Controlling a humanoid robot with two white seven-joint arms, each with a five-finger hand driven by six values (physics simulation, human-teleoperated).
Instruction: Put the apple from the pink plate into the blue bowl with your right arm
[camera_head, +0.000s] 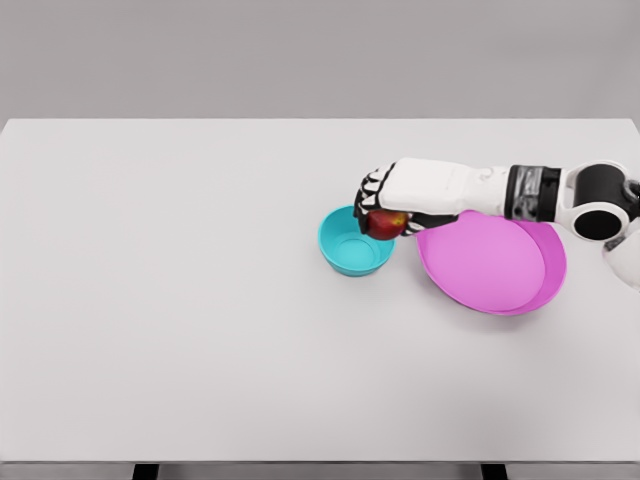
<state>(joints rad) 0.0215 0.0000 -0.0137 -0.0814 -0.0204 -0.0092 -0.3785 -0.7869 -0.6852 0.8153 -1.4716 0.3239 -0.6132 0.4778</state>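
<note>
Red apple (386, 223) clasped under the right hand's (378, 205) curled fingers, over the blue bowl's (345, 255) right rim.

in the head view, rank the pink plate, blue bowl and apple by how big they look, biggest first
1. pink plate, clearly the widest
2. blue bowl, about half the plate's width
3. apple, smallest, held in the right hand over the bowl's right rim and partly hidden by the fingers

Apple (386, 223): dark red with a yellowish patch. Bowl (352, 243): turquoise blue, plain. Plate (492, 263): pink-magenta, plain. Right robot hand (378, 200): white shell, black at finger joints; arm white with black wrist band. Table (200, 300): pale grey-white, unpatterned. Backdrop: grey
</note>
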